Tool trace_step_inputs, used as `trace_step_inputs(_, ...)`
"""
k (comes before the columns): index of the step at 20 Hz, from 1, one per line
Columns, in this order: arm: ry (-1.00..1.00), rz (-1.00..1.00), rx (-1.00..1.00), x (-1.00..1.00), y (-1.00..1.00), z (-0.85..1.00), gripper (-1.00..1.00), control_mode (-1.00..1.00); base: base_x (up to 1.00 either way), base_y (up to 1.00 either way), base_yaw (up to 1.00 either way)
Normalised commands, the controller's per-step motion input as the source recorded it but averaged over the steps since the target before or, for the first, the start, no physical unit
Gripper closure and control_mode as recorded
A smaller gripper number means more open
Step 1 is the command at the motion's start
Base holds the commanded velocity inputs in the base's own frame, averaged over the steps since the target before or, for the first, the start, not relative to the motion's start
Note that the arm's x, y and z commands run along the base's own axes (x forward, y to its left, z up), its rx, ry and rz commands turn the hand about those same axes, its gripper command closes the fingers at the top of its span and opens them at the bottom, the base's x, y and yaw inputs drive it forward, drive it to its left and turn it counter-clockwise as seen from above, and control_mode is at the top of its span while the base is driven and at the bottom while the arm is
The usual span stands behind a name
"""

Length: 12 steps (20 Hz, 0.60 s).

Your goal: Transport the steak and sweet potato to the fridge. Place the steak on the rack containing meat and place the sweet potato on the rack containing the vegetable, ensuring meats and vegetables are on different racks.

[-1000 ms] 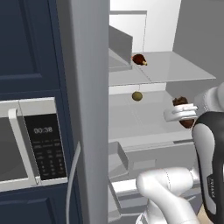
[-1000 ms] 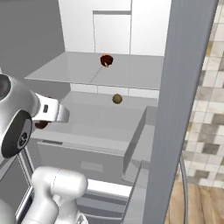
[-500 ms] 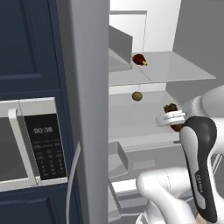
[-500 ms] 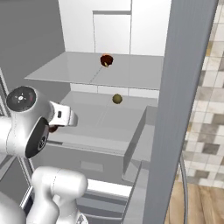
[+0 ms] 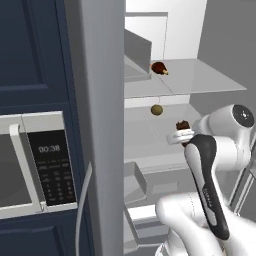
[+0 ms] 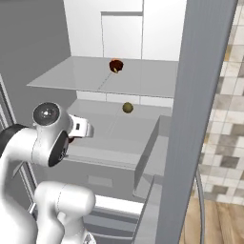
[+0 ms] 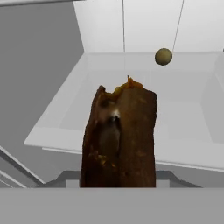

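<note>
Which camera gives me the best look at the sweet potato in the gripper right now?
The hand view: the sweet potato stands large and close, with the vegetable on the shelf beyond. The left base view shows just a dark lump above the gripper; the right base view barely a sliver by the wrist.

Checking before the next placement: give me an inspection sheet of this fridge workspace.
Surface: fridge open, upper shelf and lower shelf pale grey.
Job's things: steak on upper shelf, orange piece against it; vegetable on lower shelf; sweet potato held above the lower shelf's front.
Clutter: nothing seen.
Grippers: gripper shut on sweet potato.
Cables: nothing seen.
Surroundings: microwave left of fridge; tiled wall to the right.
</note>
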Motion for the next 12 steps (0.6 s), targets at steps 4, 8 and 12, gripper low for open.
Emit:
trace_step_inputs(4,0.00,0.00,0.00,0.63,0.00,-0.32,1.00,-1.00,0.00,0.00,0.00)
trace_step_inputs(8,0.00,0.00,0.00,0.61,0.00,-0.27,1.00,-1.00,0.00,0.00,0.00)
trace_step_inputs(12,0.00,0.00,0.00,0.58,0.00,-0.34,1.00,-1.00,0.00,0.00,0.00)
